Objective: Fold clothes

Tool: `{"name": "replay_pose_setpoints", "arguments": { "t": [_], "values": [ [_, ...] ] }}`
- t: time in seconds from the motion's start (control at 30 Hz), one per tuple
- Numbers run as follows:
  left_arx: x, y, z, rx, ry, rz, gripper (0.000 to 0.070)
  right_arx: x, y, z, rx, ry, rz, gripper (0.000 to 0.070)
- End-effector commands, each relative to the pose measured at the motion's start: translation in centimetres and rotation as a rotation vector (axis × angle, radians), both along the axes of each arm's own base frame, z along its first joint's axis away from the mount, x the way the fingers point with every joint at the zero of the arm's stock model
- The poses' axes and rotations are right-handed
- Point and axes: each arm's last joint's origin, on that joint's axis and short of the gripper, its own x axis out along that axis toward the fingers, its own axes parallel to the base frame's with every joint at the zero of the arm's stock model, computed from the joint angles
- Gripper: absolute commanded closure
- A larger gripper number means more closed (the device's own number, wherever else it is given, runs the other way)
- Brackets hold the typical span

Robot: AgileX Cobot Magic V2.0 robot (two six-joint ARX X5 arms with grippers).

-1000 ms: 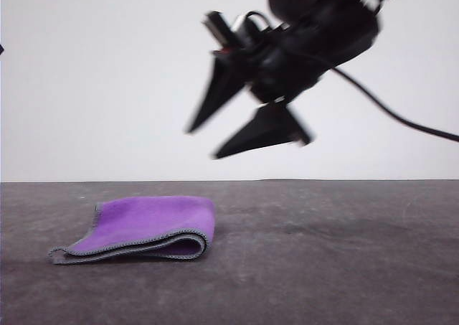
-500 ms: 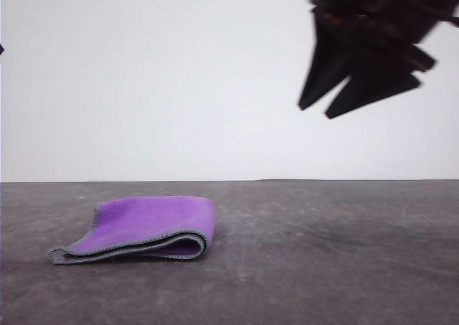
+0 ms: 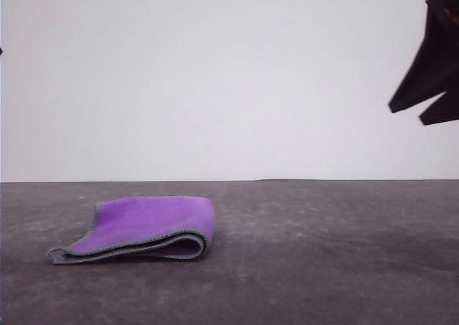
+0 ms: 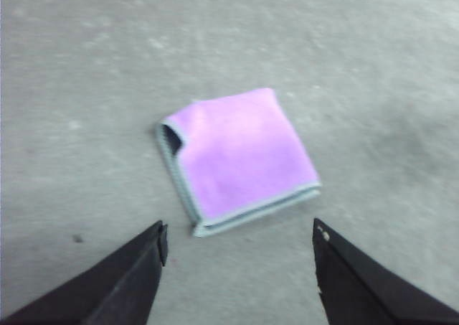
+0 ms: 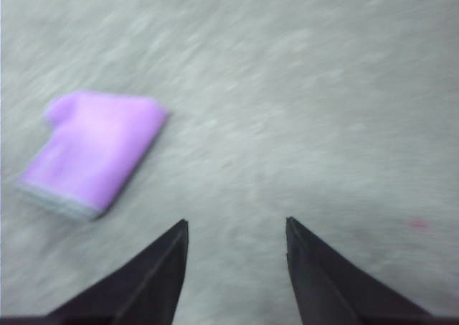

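The clothes (image 3: 140,227) lay folded purple-out on the bench (image 3: 323,267), so both partly open end effectors, left (image 4: 237,239) and right (image 3: 430,95), hung empty above.

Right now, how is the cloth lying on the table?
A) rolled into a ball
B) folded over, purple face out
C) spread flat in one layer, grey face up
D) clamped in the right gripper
B: the purple cloth lies folded in layers on the table, its grey hem edges stacked.

Even, bright light; right wrist view motion-blurred, soft shadows.
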Motion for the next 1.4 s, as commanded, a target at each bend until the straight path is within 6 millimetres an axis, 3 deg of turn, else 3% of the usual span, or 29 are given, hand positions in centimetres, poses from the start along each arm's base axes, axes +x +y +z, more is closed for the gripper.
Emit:
{"name": "replay_pose_setpoints", "arguments": {
  "t": [0.0, 0.13, 0.17, 0.2, 0.27, 0.3, 0.9, 1.1, 1.37],
  "values": [
    [0.1, 0.0, 0.2, 0.001, -0.006, 0.001, 0.031, 0.1, 0.0, 0.1, -0.005, -0.015, -0.022, 0.0432],
    [0.0, 0.0, 0.1, 0.003, -0.005, -0.005, 0.0331, 0.2, 0.0, 0.1, -0.022, -0.02, -0.039, 0.0432],
    [0.0, 0.0, 0.1, 0.002, -0.004, -0.006, 0.0417, 0.2, 0.0, 0.1, -0.022, -0.02, -0.039, 0.0456],
    [0.0, 0.0, 0.2, 0.0, -0.008, -0.008, 0.06, 0.1, 0.0, 0.1, -0.022, -0.02, -0.038, 0.0518],
    [0.1, -0.1, 0.3, -0.006, -0.024, -0.008, 0.0681, 0.2, 0.0, 0.1, -0.029, -0.025, -0.045, 0.0696],
    [0.1, -0.1, 0.4, -0.009, -0.033, -0.009, 0.0697, 0.2, 0.0, 0.1, -0.028, -0.028, -0.049, 0.0686],
    [0.3, 0.2, 0.3, 0.04, -0.094, -0.006, 0.07, 0.2, 0.0, 0.1, -0.028, -0.029, -0.05, 0.0684],
    [1.2, 1.4, -3.6, 0.063, -0.305, 0.098, 0.07, 0.2, 0.0, 0.1, -0.028, -0.029, -0.05, 0.0684],
    [0.1, 3.4, -8.2, 0.102, -0.445, 0.356, 0.07, 0.2, 0.0, 0.1, -0.028, -0.029, -0.05, 0.0684]
  ]
}}
